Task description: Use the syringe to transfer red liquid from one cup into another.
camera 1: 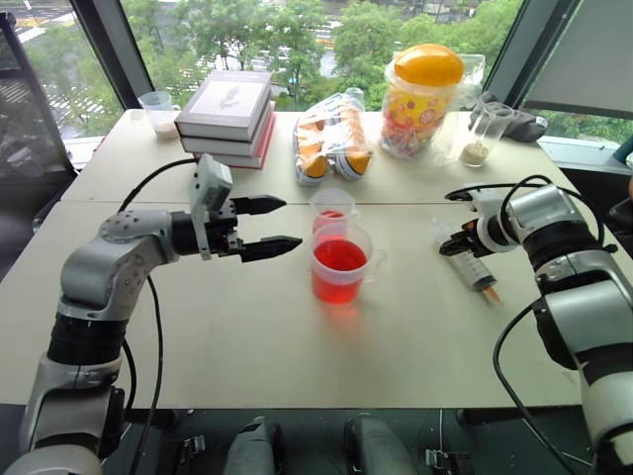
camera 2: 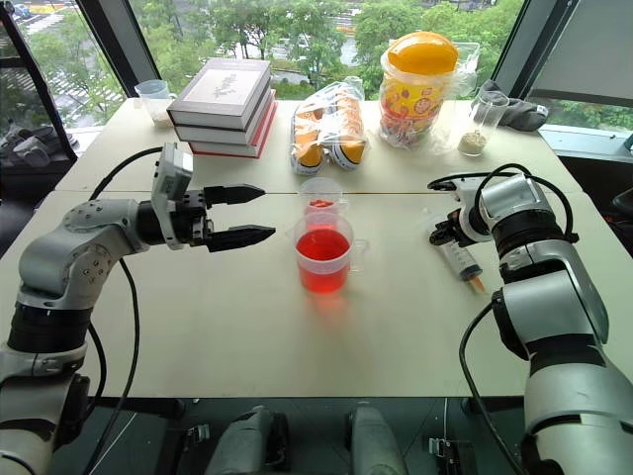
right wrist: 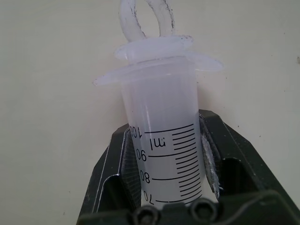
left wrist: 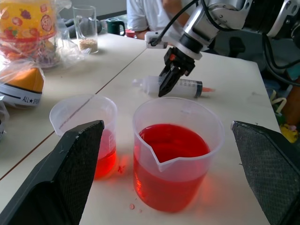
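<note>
Office-like room, pale tables (camera 1: 247, 346), stacked books (camera 1: 227, 114), big windows (camera 1: 297, 35) over trees

Head pair: high above the bench (camera 1: 247, 336), facing forward and down; both eyes share the whole benchtop and both arms.
Left wrist: low, level across the bench, its fingers (left wrist: 61, 173) framing two cups nearby, the right arm beyond.
Right wrist: very close, its fingers (right wrist: 112, 173) flanking the syringe (right wrist: 164, 140).

- Pale cream rectangular table (camera 1: 247, 346), seam across the middle.
- Wide clear plastic handled cup (camera 1: 339, 262) of red liquid (camera 1: 338, 255); narrower clear cup (camera 1: 331, 208) just behind.
- Clear graduated syringe (camera 1: 473, 269) lying flat.
- Stacked books (camera 1: 227, 117), snack bags (camera 1: 331, 139), yellow-lidded jar (camera 1: 423, 99), far side.
</note>
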### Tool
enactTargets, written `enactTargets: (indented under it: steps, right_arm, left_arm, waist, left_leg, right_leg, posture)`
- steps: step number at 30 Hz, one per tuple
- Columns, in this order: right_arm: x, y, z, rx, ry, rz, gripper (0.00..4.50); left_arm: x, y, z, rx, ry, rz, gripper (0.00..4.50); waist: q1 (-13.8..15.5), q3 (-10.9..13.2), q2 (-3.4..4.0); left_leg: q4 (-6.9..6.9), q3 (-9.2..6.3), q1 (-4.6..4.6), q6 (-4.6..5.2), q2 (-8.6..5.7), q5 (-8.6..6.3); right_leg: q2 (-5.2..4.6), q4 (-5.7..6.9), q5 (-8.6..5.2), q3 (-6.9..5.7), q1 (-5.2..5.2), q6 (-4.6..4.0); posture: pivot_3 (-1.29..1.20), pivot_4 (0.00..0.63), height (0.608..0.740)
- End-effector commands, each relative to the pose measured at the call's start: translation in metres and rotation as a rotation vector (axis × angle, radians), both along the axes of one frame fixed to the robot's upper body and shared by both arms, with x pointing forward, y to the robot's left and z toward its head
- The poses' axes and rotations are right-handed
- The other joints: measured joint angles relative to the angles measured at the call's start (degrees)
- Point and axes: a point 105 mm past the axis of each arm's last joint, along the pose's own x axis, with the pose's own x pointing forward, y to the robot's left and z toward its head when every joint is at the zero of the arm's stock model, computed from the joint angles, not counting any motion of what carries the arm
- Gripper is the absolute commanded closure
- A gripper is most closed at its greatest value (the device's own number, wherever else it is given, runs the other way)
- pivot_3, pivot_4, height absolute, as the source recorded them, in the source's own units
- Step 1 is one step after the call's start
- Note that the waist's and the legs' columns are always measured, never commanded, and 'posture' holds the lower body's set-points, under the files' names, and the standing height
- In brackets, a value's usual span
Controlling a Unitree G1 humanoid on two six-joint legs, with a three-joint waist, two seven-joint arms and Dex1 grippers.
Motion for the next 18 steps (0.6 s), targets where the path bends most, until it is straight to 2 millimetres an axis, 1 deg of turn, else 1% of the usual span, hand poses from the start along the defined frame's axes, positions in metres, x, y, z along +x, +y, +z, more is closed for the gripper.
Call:
enactTargets:
  steps: [1, 3, 4, 5, 6, 8, 10, 11, 12, 13, 15, 16, 18]
  right_arm:
    - [0.011, 0.016, 0.040, 0.101, -0.142, 0.039, 3.12]
    - [0.014, 0.027, 0.064, 0.174, -0.226, 0.048, 3.12]
    - [0.016, 0.040, 0.085, 0.221, -0.337, 0.109, 3.12]
    - [0.013, 0.054, 0.111, 0.276, -0.459, 0.167, 3.12]
    - [0.006, 0.066, 0.131, 0.319, -0.535, 0.207, 3.12]
    - [-0.010, 0.086, 0.157, 0.368, -0.695, 0.296, 3.12]
    - [-0.029, 0.110, 0.193, 0.453, -0.979, 0.376, 3.12]
    - [-0.040, 0.117, 0.207, 0.509, -1.090, 0.391, 3.12]
    - [-0.050, 0.124, 0.215, 0.571, -1.169, 0.420, 3.12]
    - [-0.060, 0.131, 0.218, 0.642, -1.206, 0.454, 3.12]
    - [-0.071, 0.139, 0.213, 0.792, -1.203, 0.458, 3.12]
    - [-0.073, 0.142, 0.208, 0.837, -1.194, 0.444, 3.12]
    - [-0.080, 0.157, 0.181, 0.823, -1.188, 0.476, 3.12]
  left_arm:
    - [0.000, 0.001, 0.016, -0.007, -0.052, -0.007, 0.00]
    - [0.001, 0.001, 0.016, -0.005, -0.050, -0.010, 0.00]
    - [0.001, 0.000, 0.017, -0.005, -0.049, -0.014, 0.00]
    - [0.002, -0.001, 0.017, -0.003, -0.049, -0.022, 0.00]
    - [0.002, -0.003, 0.018, -0.002, -0.049, -0.030, 0.00]
    - [0.004, -0.004, 0.020, 0.001, -0.048, -0.041, 0.00]
    - [0.006, -0.007, 0.023, 0.003, -0.050, -0.061, 0.00]
    - [0.006, -0.008, 0.024, 0.003, -0.050, -0.068, 0.00]
    - [0.007, -0.009, 0.026, 0.004, -0.050, -0.074, 0.00]
    - [0.008, -0.010, 0.027, 0.005, -0.051, -0.081, 0.00]
    - [0.008, -0.011, 0.028, 0.011, -0.055, -0.090, 0.00]
    - [0.009, -0.011, 0.029, 0.013, -0.058, -0.093, 0.00]
    - [0.011, -0.013, 0.033, 0.017, -0.067, -0.106, 0.00]
  waist:
    - [0.0, 0.0, 0.04]
    - [0.1, 0.0, 0.05]
    - [0.2, 0.0, 0.05]
    - [0.2, 0.0, 0.05]
    - [0.2, 0.0, 0.05]
    - [0.3, 0.0, 0.05]
    - [0.4, 0.0, 0.00]
    - [0.4, 0.0, 0.01]
    - [0.4, 0.0, 0.01]
    - [0.4, 0.0, 0.01]
    - [0.6, 0.0, 0.01]
    - [0.6, 0.0, 0.00]
    - [0.7, 0.0, -0.07]
  left_leg:
    - [0.00, 0.00, -0.01, 0.00, 0.00, 0.00]
    - [0.00, 0.02, -0.08, -0.02, -0.01, 0.01]
    - [0.00, 0.01, -0.08, -0.02, 0.00, 0.01]
    - [-0.02, 0.01, -0.10, -0.02, 0.00, 0.01]
    - [-0.04, 0.02, -0.12, -0.02, 0.00, 0.01]
    - [-0.07, -0.01, -0.15, -0.05, 0.01, 0.03]
    - [-0.09, -0.04, -0.15, -0.06, 0.03, 0.04]
    - [-0.10, -0.09, -0.15, -0.07, 0.05, 0.04]
    - [-0.09, -0.07, -0.15, -0.07, 0.04, 0.04]
    - [-0.07, -0.06, -0.15, -0.09, 0.04, 0.05]
    - [-0.02, -0.05, -0.15, -0.09, 0.01, 0.05]
    - [0.00, -0.06, -0.13, -0.09, 0.00, 0.05]
    - [0.05, -0.08, -0.10, -0.09, 0.00, 0.05]
  right_leg:
    - [0.00, 0.00, 0.00, 0.00, -0.02, 0.00]
    - [-0.01, 0.04, 0.01, 0.01, -0.12, 0.01]
    - [-0.01, 0.06, 0.01, 0.01, -0.14, 0.01]
    - [-0.01, 0.07, 0.01, 0.00, -0.16, 0.01]
    - [-0.01, 0.09, 0.01, 0.01, -0.21, 0.02]
    - [0.01, 0.14, 0.01, 0.00, -0.29, 0.02]
    - [0.04, 0.14, 0.00, -0.05, -0.28, 0.01]
    - [0.06, 0.11, 0.00, -0.10, -0.23, 0.01]
    - [0.05, 0.11, 0.00, -0.09, -0.23, 0.01]
    - [0.04, 0.13, 0.00, -0.09, -0.23, 0.02]
    - [0.01, 0.12, 0.01, -0.10, -0.17, 0.02]
    - [-0.01, 0.11, 0.01, -0.11, -0.10, 0.02]
    - [-0.03, 0.08, 0.01, -0.12, 0.00, 0.02]
  posture:
    - [0.00, 0.150, 0.740]
    - [0.00, 0.150, 0.740]
    - [0.00, 0.150, 0.740]
    - [0.00, 0.150, 0.740]
    - [0.00, 0.150, 0.740]
    - [0.00, 0.150, 0.740]
    - [0.00, 0.150, 0.740]
    - [0.00, 0.150, 0.740]
    - [0.00, 0.150, 0.740]
    - [0.00, 0.150, 0.740]
    - [0.00, 0.150, 0.740]
    - [0.00, 0.150, 0.740]
    - [0.00, 0.150, 0.740]
